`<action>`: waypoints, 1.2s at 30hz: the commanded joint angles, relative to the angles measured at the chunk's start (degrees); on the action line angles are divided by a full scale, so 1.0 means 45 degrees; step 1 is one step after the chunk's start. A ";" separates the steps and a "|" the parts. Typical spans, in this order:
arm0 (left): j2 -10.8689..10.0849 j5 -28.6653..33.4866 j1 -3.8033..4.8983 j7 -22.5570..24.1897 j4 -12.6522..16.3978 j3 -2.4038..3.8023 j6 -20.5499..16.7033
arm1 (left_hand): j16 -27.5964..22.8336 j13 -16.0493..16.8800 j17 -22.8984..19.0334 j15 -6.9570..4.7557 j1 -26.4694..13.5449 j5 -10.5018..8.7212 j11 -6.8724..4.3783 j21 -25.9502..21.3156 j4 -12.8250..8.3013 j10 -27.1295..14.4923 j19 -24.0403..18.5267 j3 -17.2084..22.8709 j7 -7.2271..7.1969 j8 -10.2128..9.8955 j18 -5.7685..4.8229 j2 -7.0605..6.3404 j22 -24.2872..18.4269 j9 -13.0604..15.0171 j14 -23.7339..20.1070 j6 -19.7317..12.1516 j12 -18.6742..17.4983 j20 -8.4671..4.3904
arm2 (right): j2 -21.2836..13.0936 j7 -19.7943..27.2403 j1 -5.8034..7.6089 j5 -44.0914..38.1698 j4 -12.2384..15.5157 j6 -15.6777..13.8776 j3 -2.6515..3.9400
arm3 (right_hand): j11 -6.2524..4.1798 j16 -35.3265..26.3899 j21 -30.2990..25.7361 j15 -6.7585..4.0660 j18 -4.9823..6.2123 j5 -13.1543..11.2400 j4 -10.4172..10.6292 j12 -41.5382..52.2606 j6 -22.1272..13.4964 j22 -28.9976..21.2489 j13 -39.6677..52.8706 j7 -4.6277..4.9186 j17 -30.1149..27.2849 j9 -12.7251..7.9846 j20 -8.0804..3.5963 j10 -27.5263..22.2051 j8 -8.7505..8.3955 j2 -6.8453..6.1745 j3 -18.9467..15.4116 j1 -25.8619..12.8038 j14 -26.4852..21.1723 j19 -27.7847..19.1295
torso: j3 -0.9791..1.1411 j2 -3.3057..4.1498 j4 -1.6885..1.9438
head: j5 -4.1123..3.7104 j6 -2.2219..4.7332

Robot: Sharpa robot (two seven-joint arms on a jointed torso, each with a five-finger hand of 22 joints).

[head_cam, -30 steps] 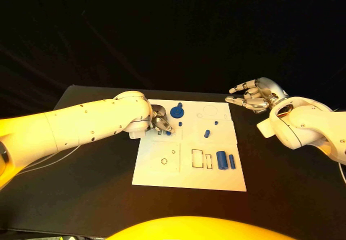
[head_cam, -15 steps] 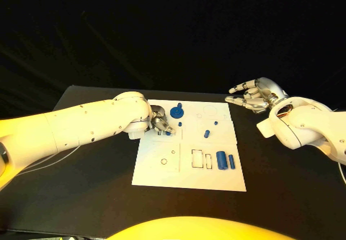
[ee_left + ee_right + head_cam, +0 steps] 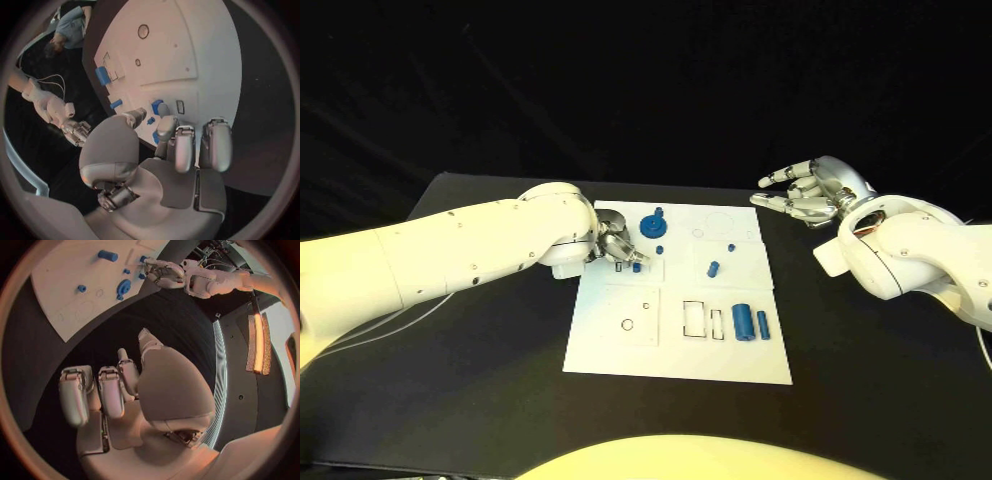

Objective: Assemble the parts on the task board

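The white task board (image 3: pixel 678 345) lies mid-table. My left hand (image 3: pixel 615 245) hovers over its far left part, fingers (image 3: pixel 176 145) loosely bent and holding nothing. A small blue part (image 3: pixel 636 266) (image 3: pixel 156 106) stands on the board just past the fingertips, next to a small slot (image 3: pixel 180 106). A blue gear-like part (image 3: pixel 655 225) sits right beside the hand. A short blue peg (image 3: pixel 714 267) (image 3: pixel 116 103) lies mid-board, and two blue cylinders (image 3: pixel 751 321) (image 3: pixel 102 75) rest near the right edge. My right hand (image 3: pixel 805 197) (image 3: pixel 119 390) hangs off the board's far right corner, fingers apart and empty.
Outlined recesses (image 3: pixel 695 317) and a small ring (image 3: pixel 629 322) mark the board's near half. Black table (image 3: pixel 473 380) surrounds the board, with wide room at the near left and right. A thin white cable (image 3: pixel 387 325) trails along the left arm.
My left hand has hardly moved and is still by the small blue part, which stays on the board. The right hand has not moved.
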 commanded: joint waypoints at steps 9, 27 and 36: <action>-0.0461 0.0709 0.0435 0.0160 0.0091 0.0709 0.0133 | -0.0024 -0.0682 0.3257 0.0217 0.0759 0.0089 0.0364 -0.0213 -0.0020 -0.0641 -0.0254 -0.0755 0.0510 -0.1172 0.0022 0.0301 0.0380 -0.0493 0.1311 -0.0871 -0.0506 0.0179 | -0.0022 0.0189 -0.0024 -0.0011 -0.0108 -0.0017 0.0001 | 0.0010 -0.0058 -0.0038 -0.0104 0.0082 0.0047 0.0012 -0.0037 -0.0054 0.2908 0.0613 0.0034 0.2038 -0.0021 -0.0077 -0.0116 0.0079 0.0002 -0.0091 -0.0193 0.1006 0.0998 | 0.0008 -0.0029 0.0027 | -0.0018 0.0157; 0.0503 0.0546 0.0796 0.0400 -0.2471 0.0793 0.0464 | -0.0112 -0.1125 0.3123 0.0704 0.1539 0.0104 0.0903 -0.0314 -0.0014 -0.1162 -0.0406 -0.1430 0.1124 -0.2890 0.0066 0.0622 0.0239 -0.1814 0.1253 -0.1417 -0.0746 0.0610 | 0.0043 0.0183 -0.0063 -0.0010 -0.0248 0.0038 0.0000 | 0.0009 -0.0060 -0.0028 -0.0105 0.0079 0.0054 0.0002 -0.0029 -0.0055 0.2915 0.0620 0.0032 0.2034 -0.0024 -0.0077 -0.0109 0.0086 0.0007 -0.0089 -0.0198 0.1005 0.1004 | -0.0016 0.0043 -0.0011 | 0.0167 0.0409; 0.1057 0.0389 0.0792 0.0349 -0.3425 0.0611 0.0894 | -0.0107 -0.1122 0.3131 0.0717 0.1539 0.0100 0.0904 -0.0311 -0.0008 -0.1168 -0.0401 -0.1483 0.1109 -0.2872 0.0065 0.0646 0.0249 -0.1840 0.1256 -0.1307 -0.0736 0.0631 | 0.0043 0.0170 -0.0069 -0.0011 -0.0230 0.0046 0.0000 | 0.0007 -0.0055 -0.0013 -0.0106 0.0075 0.0064 -0.0008 -0.0023 -0.0056 0.2926 0.0624 0.0031 0.2052 -0.0025 -0.0078 -0.0104 0.0092 0.0014 -0.0084 -0.0195 0.1009 0.1012 | -0.0014 0.0055 -0.0007 | 0.0200 0.0346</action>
